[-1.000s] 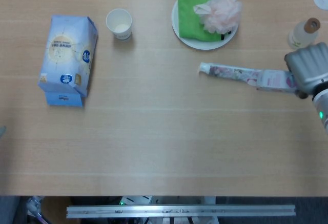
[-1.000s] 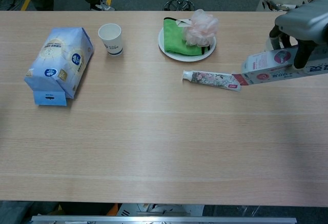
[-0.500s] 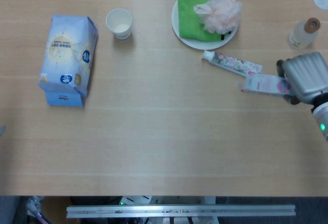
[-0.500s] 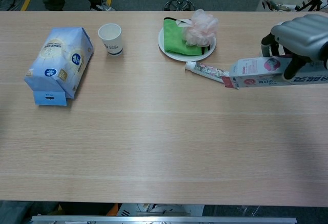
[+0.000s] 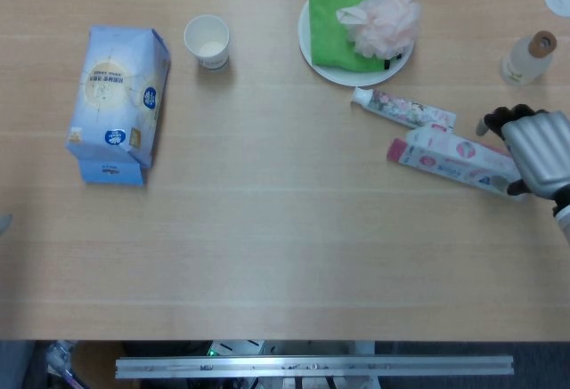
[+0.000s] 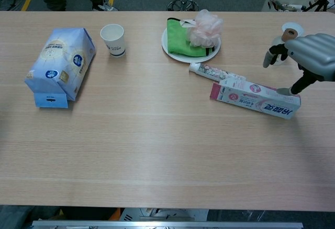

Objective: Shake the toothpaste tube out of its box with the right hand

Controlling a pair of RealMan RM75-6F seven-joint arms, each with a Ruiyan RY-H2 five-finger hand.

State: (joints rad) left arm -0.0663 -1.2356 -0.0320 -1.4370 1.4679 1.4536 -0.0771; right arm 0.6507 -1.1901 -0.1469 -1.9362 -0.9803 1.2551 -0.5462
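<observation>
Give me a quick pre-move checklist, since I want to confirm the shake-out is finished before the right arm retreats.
1. toothpaste tube out of its box: ok, it lies on the table.
2. Box set down flat: ok.
3. right hand free of the box: cannot tell; fingers spread, one fingertip reaches the box's far end.
4. Tube away from the plate: ok, beside it, apart.
5. Bottle behind the hand upright: ok.
6. Left hand: cannot tell, only a fingertip in view.

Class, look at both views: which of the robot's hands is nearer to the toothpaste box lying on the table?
Right. The right hand is at the toothpaste box, over its right end, with a fingertip at its top edge. Only a fingertip of the left hand appears, at the left edge of the head view.
</observation>
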